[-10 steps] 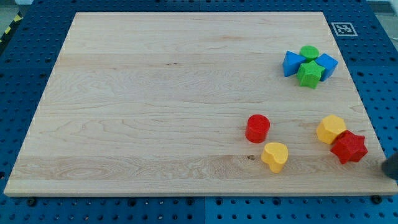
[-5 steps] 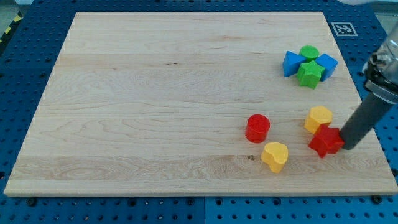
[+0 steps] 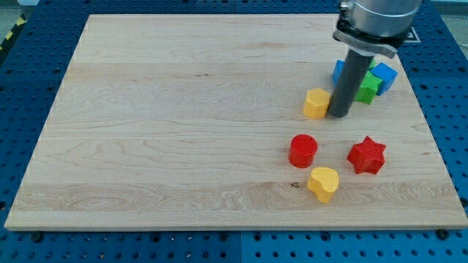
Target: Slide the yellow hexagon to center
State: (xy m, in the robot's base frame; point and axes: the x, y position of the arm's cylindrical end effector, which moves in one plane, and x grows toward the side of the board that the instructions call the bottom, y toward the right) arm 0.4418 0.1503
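Note:
The yellow hexagon (image 3: 316, 104) lies on the wooden board (image 3: 183, 117), right of the board's middle. My tip (image 3: 338, 115) stands against its right side, touching or nearly touching it. The dark rod rises from the tip toward the view's top and hides part of the blue and green cluster behind it.
A red cylinder (image 3: 303, 150), a yellow heart (image 3: 323, 183) and a red star (image 3: 366, 155) lie below the hexagon. At the right, partly behind the rod, sit a blue block (image 3: 338, 71), a green star (image 3: 367, 88) and another blue block (image 3: 384, 76).
My tip came in from the right edge and moved up and left. It pushed the yellow hexagon up-left and the red star left.

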